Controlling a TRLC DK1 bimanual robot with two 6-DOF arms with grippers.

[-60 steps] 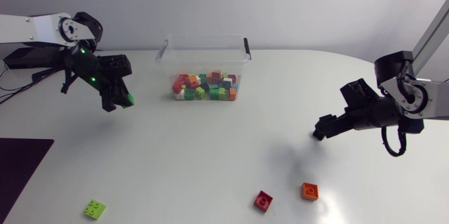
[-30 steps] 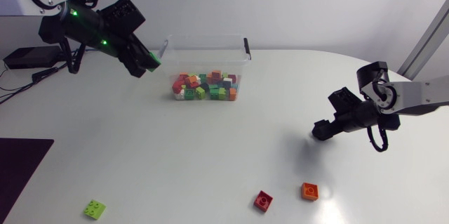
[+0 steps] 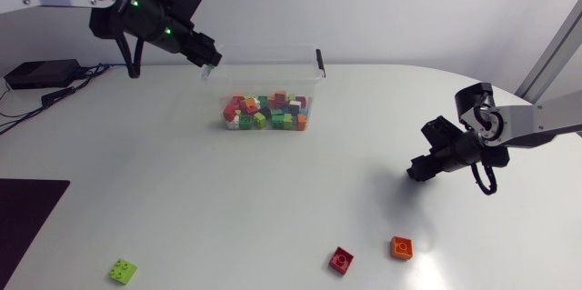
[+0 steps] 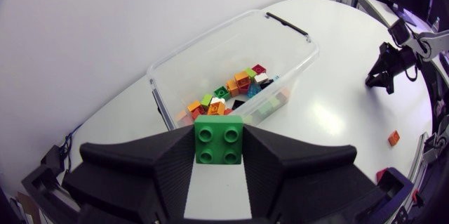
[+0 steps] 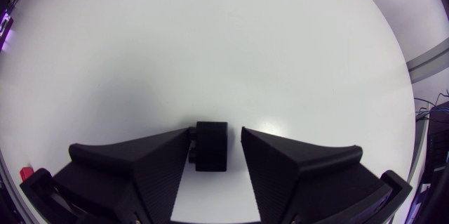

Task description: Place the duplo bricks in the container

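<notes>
Right, on the left the left end effector [image 3: 209, 56] is clamped on a green two-by-two plastic brick [image 4: 219, 138]. It's held in the air right at the left rim of the clear plastic container [image 3: 268, 50] (a colourful heap of small bricks [image 3: 266, 111] already lies inside). To do this step well, I'd carry the brick further in over the open top, clear of the rim, and come down low before the fingers part, so it can't bounce out. On the white surface [image 3: 227, 208] lie a lime-green brick [image 3: 123, 271], a red brick [image 3: 341, 260] and an orange brick [image 3: 401, 247]. Far right, the right end effector [image 3: 420, 168] sits low over the surface, fingers apart. A dark block [image 5: 210, 147] lies between them, against one finger, and I can't make out what it is. From overhead, the held brick barely shows.
</notes>
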